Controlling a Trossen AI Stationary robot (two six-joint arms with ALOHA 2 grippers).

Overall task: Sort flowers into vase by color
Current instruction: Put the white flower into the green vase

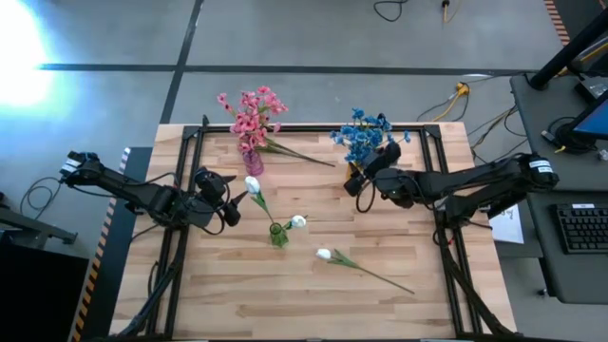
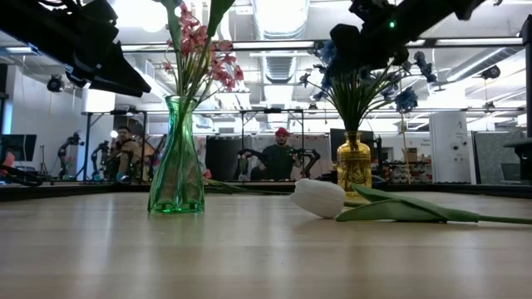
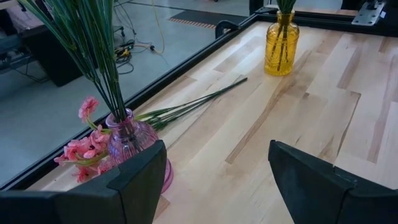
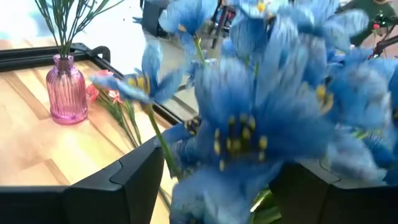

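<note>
My right claw (image 1: 353,182), spread, hangs at the blue flowers (image 1: 365,136) in the yellow vase (image 3: 279,44); next, I judge, a white flower (image 1: 325,254) from the bench (image 1: 380,304)

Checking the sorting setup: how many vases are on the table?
3: pink vase near the far edge, yellow vase far right by the right gripper, green vase mid-table.

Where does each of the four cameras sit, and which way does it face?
High: overhead, straight down on the wooden table; both arms show.
Low: at tabletop height, level past the green glass vase; arms overhead.
Left wrist: between open left gripper fingers, toward the pink glass vase.
Right wrist: at the right gripper, blue flowers filling it.
Shared: both wrist views show the pink vase.
</note>
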